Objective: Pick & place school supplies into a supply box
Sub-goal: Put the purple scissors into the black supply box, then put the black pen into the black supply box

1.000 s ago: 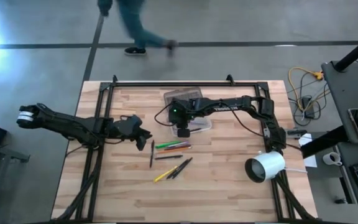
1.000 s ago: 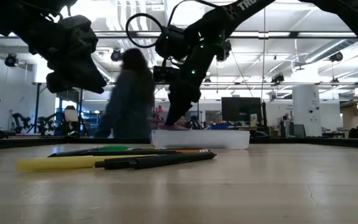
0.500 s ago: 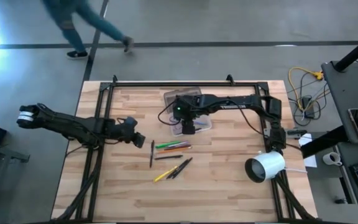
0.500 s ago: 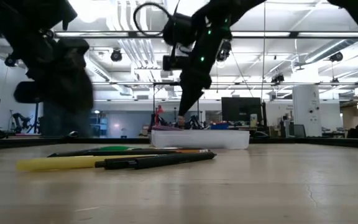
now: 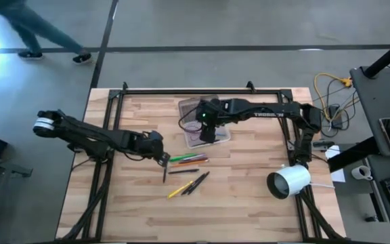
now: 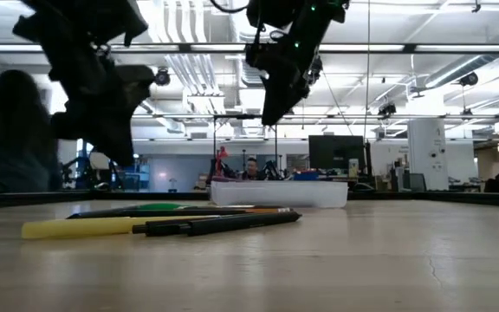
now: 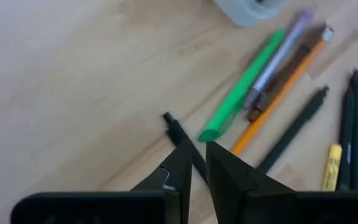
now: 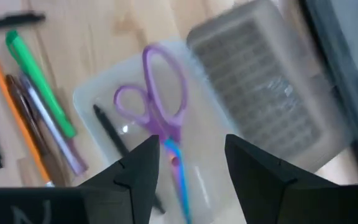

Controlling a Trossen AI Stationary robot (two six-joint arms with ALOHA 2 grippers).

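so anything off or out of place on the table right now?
Nothing stands out. The scissors lie in the supply box beside a black pen, and the remaining pens lie loose on the table.

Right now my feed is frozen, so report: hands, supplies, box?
Left hand empty above a black pen. Right hand open above the box. Scissors inside. Other pens on the table.
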